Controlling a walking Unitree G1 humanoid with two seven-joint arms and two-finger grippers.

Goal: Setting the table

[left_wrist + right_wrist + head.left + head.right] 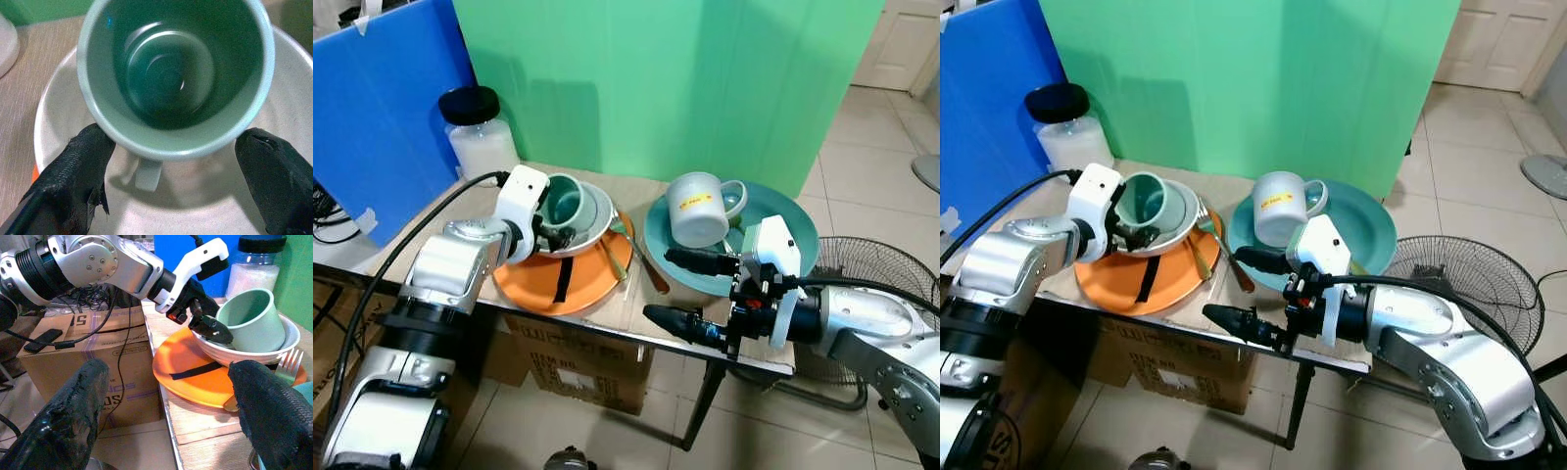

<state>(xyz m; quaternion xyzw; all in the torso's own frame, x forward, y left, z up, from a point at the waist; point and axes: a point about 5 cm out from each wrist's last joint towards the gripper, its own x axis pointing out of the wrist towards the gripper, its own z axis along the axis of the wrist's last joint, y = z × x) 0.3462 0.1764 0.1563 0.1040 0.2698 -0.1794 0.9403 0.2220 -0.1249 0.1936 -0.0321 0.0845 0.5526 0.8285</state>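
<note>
A green mug (564, 200) lies tilted in a white bowl (600, 219) that sits on an orange plate (570, 284) at the table's front left. My left gripper (555, 235) is at the bowl's near rim, open; its fingers (78, 166) flank the mug's handle (146, 174). A white mug (697, 209) lies on its side on a teal plate (788, 230) to the right. My right gripper (658, 285) hovers open over the table's front edge, pointing left at the orange plate, with nothing between its fingers (73, 411).
A fork (617, 250) and a spoon (649, 266) lie between the two plates. A black strip (561, 282) crosses the orange plate. A black-lidded jar (480, 132) stands at the back left. Under the table is a cardboard box (578, 372); a fan (881, 264) is on the floor at the right.
</note>
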